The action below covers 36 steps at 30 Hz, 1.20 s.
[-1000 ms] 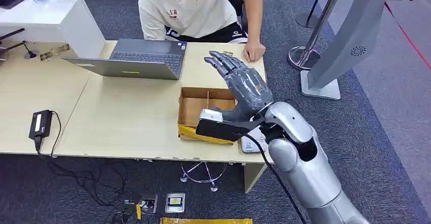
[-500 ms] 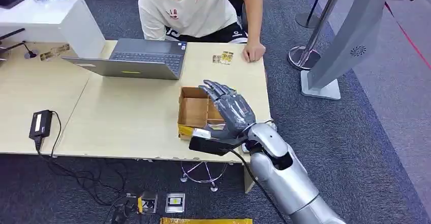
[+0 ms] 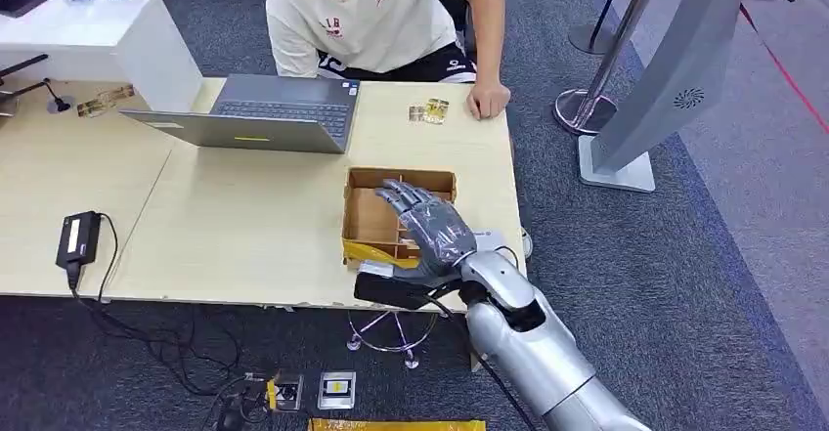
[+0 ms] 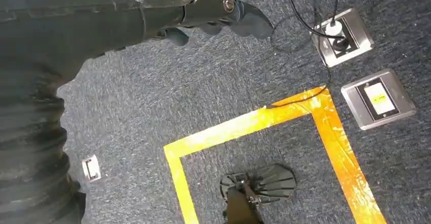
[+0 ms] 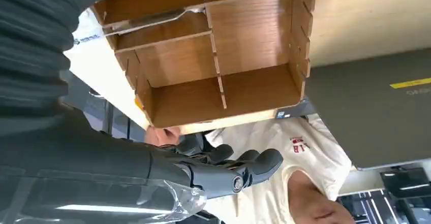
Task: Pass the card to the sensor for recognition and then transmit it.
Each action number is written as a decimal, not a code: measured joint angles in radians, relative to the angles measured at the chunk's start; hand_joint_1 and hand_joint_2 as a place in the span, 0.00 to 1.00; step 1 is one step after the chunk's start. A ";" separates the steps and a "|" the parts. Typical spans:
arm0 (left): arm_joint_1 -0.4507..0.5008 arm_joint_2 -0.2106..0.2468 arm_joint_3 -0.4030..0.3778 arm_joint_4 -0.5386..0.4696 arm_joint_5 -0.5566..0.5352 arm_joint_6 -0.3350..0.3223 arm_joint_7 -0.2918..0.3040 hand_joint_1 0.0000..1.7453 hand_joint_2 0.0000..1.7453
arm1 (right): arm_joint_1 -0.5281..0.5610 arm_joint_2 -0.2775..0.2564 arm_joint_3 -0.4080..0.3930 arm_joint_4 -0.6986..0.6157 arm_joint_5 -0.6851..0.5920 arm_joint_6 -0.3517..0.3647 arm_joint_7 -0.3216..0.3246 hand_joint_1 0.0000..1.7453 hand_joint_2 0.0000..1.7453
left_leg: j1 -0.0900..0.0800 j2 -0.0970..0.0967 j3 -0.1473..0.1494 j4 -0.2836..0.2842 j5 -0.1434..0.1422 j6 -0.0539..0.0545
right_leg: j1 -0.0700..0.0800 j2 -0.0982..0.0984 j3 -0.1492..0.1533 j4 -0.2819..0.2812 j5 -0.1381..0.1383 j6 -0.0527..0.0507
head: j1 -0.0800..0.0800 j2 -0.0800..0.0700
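Observation:
Two small gold cards point(image 3: 430, 111) lie on the table's far edge, beside a person's hand point(image 3: 486, 102). My right hand point(image 3: 428, 231) hovers over the near side of a brown cardboard box point(image 3: 354, 206) with several compartments, fingers spread and nothing in them. In the right wrist view the same hand point(image 5: 223, 170) reaches past the box point(image 5: 254, 31), where a pale flat piece point(image 5: 152, 23) lies in one compartment. My left hand point(image 4: 218, 10) hangs above the carpet and holds nothing. A grey slanted kiosk point(image 3: 675, 69) stands on the floor to the right of the table.
A person in a white shirt point(image 3: 376, 11) sits at the far side behind an open laptop point(image 3: 264, 113). A black power adapter point(image 3: 78, 237) with its cable lies near the left front edge. Floor sockets point(image 4: 378, 99) and yellow tape point(image 4: 244, 125) mark the carpet below.
My right hand has come down over the box. The gold cards it covered now show on the table.

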<state>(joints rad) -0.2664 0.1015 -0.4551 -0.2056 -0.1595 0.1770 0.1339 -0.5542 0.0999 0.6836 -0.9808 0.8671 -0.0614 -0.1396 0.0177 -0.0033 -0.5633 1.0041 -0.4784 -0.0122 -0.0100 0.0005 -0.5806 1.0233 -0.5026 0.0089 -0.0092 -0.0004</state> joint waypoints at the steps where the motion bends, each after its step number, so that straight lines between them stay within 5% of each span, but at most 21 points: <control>1: 0.001 0.000 0.000 0.000 0.000 0.002 0.001 0.00 1.00 | 0.000 0.000 0.002 0.004 -0.003 0.000 0.002 0.00 1.00 | 0.000 0.000 0.000 0.000 0.000 0.000 | 0.000 0.000 0.000 0.000 0.000 0.000 | 0.000 0.000; 36: 0.016 -0.002 0.000 0.000 0.011 0.011 0.006 0.00 1.00 | -0.039 0.008 0.030 0.152 -0.005 -0.077 0.041 0.00 1.00 | 0.000 0.000 0.000 0.000 0.000 0.000 | 0.000 0.000 0.000 0.000 0.000 0.000 | 0.000 0.000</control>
<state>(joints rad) -0.2507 0.0999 -0.4551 -0.2056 -0.1480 0.1881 0.1396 -0.5929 0.1080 0.7134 -0.8289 0.8621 -0.1389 -0.0988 0.0177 -0.0032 -0.5632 1.0041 -0.4784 -0.0122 -0.0100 0.0006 -0.5806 1.0233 -0.5026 0.0089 -0.0088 0.0000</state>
